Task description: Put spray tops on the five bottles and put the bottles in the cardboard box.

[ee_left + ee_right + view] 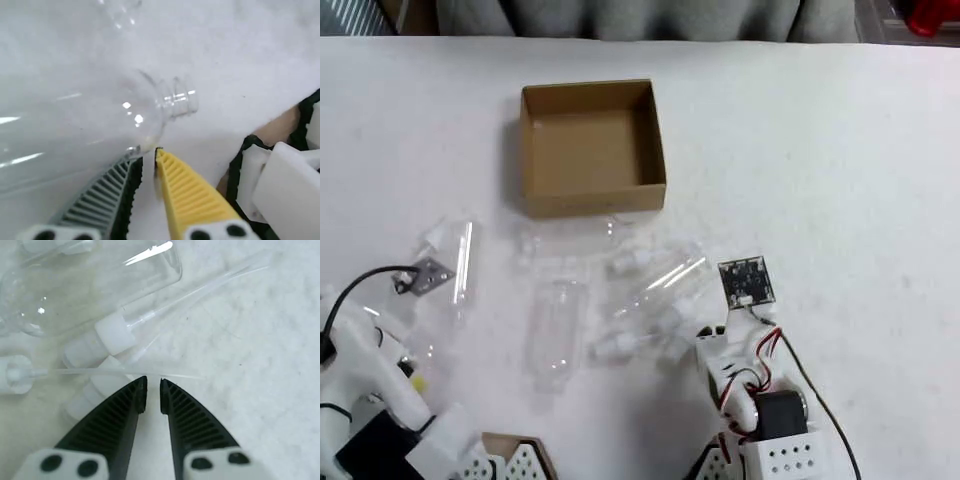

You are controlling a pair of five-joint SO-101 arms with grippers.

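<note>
Plainly, the box (595,198) stood open near the far edge of the surface (840,150), with uncapped bottles (555,330) and loose spray tops (115,335) scattered between it and the near edge. The left jaws were almost pressed together, pinching nothing, their tips against the shoulder of a lying bottle (75,125). The right jaws were likewise nearly together, gripping nothing, just short of a thin tube (100,372).
</note>
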